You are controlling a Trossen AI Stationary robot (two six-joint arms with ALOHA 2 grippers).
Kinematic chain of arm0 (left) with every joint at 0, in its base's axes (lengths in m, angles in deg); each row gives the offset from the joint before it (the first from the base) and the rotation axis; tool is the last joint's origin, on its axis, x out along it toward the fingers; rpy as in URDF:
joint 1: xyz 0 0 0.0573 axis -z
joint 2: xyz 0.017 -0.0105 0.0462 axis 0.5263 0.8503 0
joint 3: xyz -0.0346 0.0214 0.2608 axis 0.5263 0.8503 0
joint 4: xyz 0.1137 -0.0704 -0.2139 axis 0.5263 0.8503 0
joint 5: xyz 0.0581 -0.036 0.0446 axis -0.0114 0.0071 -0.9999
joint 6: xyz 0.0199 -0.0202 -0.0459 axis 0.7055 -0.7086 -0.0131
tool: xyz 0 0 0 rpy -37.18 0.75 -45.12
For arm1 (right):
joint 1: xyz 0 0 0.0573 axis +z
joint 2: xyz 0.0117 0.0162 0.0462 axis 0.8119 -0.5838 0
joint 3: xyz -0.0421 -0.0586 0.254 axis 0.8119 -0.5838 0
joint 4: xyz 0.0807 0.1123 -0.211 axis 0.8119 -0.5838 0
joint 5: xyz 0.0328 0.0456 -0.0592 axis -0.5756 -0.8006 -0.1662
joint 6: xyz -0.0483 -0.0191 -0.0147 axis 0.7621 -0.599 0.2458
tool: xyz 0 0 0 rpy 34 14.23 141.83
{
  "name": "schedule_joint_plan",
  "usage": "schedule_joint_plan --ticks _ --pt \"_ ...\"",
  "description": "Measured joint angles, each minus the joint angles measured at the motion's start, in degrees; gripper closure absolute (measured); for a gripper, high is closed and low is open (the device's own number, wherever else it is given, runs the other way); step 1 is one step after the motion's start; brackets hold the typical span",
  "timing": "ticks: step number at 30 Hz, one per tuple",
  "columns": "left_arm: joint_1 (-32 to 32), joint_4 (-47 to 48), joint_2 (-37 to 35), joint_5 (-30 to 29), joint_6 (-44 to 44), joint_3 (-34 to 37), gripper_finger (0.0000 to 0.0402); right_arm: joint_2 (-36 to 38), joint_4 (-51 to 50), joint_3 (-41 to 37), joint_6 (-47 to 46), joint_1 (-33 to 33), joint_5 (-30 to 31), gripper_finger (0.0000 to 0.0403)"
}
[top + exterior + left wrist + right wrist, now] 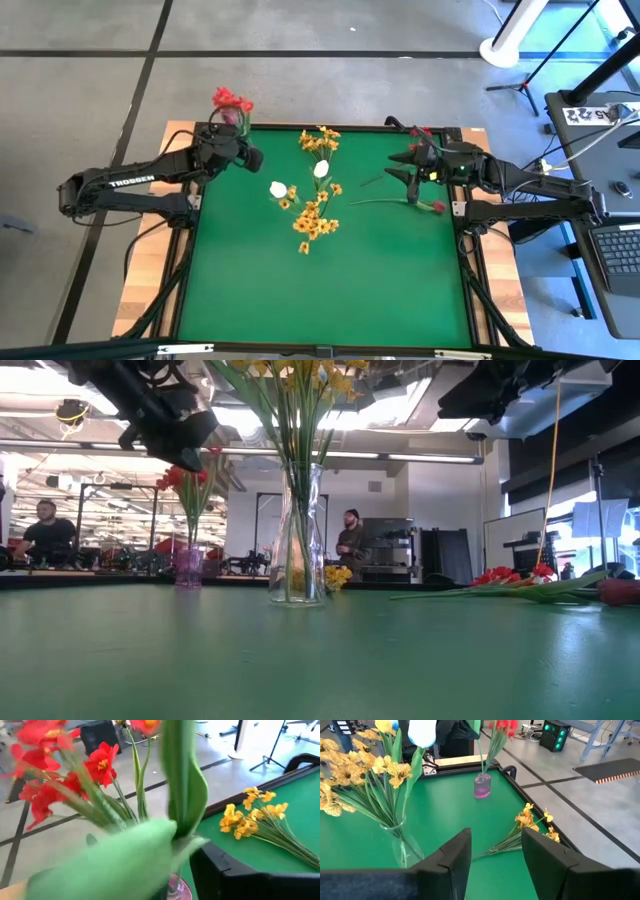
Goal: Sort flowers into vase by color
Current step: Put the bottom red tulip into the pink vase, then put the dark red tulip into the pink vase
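Item: green bench (pixel 330 280) with two vases and loose flowers. Risks first. The left tool (pixel 243 150) hangs just above the pink vase (pixel 482 786) of red flowers (pixel 232 100), with a green stem and leaf (pixel 185 785) right at its fingers; if the arm pulls away while a leaf is snagged, the stem could be dragged back out or the small vase tipped. Its fingers seem to be parting, but the views do not settle whether the stem is let go or gripped. The clear vase (pixel 297 540), just beyond that tool toward the bench middle, is crowded with yellow flowers (pixel 350 765) and two white buds (pixel 422 732); a passing arm could knock it, and white among yellow may count as a sorting fault. Right tool (pixel 495 855): fingers spread apart, nothing between them, hovering over the bench. Close under and beside it lie a dark-red bud (pixel 437 206) on a long stem and a red cluster (pixel 418 133); a descent off the thin stem would miss or push it flat along the cloth. Ahead of it, loose yellow sprigs (pixel 315 222) lie on the cloth near the clear vase.
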Motion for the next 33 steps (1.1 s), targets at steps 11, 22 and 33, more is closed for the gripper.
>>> schedule_joint_plan --ticks 11,22,33 --pt "0.3 4.8 -0.1 0.5 1.7 -1.0 0.0203 0.0 0.0 0.0 0.0 0.0 0.0 0.0231" --pt "2.0 27.7 -0.1 1.2 -8.1 -10.4 0.0167 0.0 -0.1 0.0 -1.2 0.0 0.0 0.0231" --pt "6.0 48.5 -0.2 10.1 -23.6 -17.3 0.0168 -0.1 -0.2 0.0 -1.3 0.0 -0.2 0.0231"
